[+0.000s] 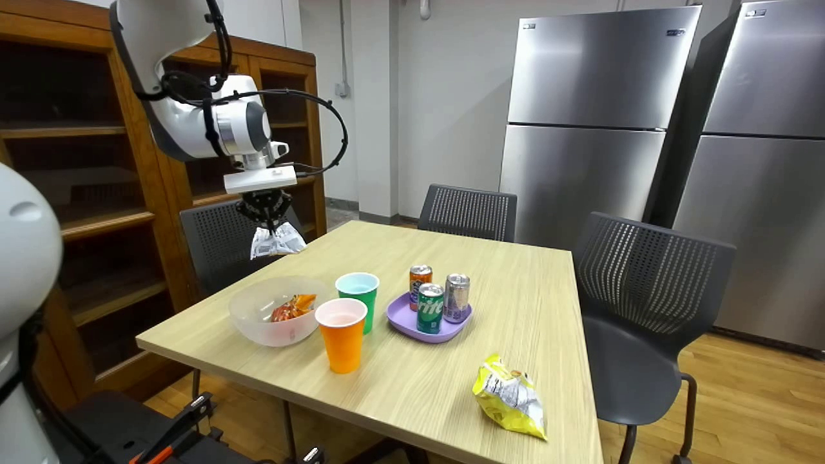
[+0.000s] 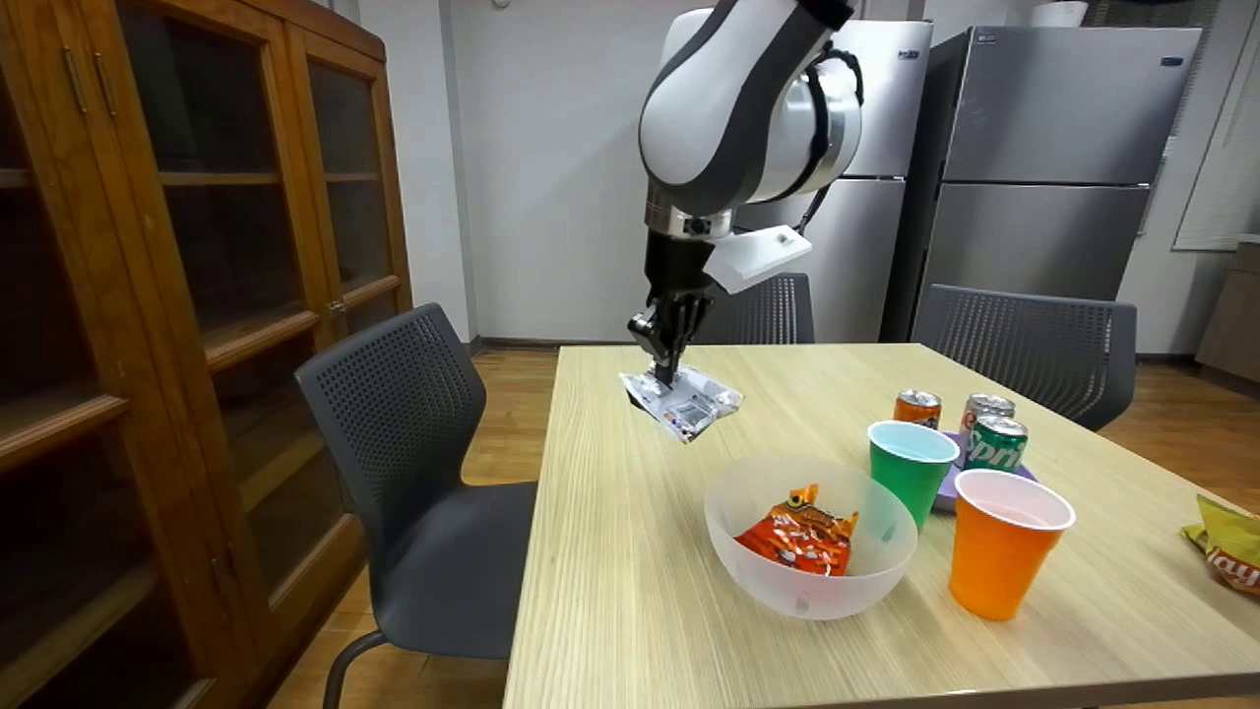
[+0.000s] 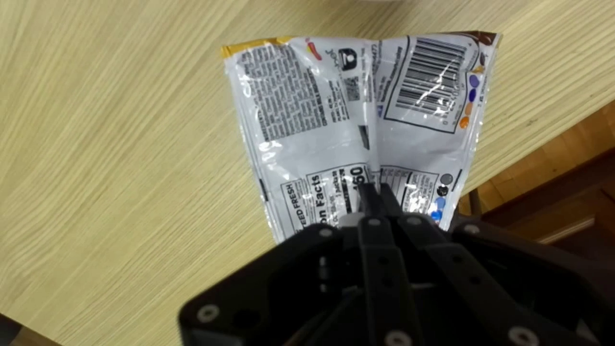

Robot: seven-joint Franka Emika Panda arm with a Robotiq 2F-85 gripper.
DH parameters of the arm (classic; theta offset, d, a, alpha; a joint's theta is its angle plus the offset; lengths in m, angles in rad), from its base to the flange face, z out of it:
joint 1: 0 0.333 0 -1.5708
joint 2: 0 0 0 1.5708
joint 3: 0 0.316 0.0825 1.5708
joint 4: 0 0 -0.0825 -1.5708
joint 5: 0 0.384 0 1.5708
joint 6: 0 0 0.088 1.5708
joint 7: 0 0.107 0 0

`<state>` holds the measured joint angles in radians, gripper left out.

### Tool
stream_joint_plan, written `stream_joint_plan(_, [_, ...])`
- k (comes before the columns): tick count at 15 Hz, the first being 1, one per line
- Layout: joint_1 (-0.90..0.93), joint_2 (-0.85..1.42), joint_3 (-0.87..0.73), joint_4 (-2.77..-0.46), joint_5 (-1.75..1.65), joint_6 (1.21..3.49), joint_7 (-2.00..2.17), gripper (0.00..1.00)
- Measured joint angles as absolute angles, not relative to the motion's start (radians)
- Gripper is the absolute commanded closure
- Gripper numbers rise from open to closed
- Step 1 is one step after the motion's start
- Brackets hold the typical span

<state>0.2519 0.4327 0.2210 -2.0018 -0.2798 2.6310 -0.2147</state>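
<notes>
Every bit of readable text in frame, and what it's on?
"on Facts": white packet in the tool, start hidden.
"EED FRESH": same packet, start hidden.
"60": same packet, leading digit unclear.
"Sprite": green can.
"Lay": yellow bag, cut off.
Too small or blurred: fine print, orange can, silver can, fridge badges.

Grn cup nr orng cup, 3 cans on prpl tray, 2 fridges, wd cabinet
</notes>
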Motion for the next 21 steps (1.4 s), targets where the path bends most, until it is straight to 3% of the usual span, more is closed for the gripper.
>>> stream_joint_plan(9, [0.248,0.319,0.183,-2.208,-0.258,2.638,-0.141,1.0])
stream_joint_plan(21, [0.223,0.318,0.177,-2.274,-0.228,2.633,-0.14,1.0])
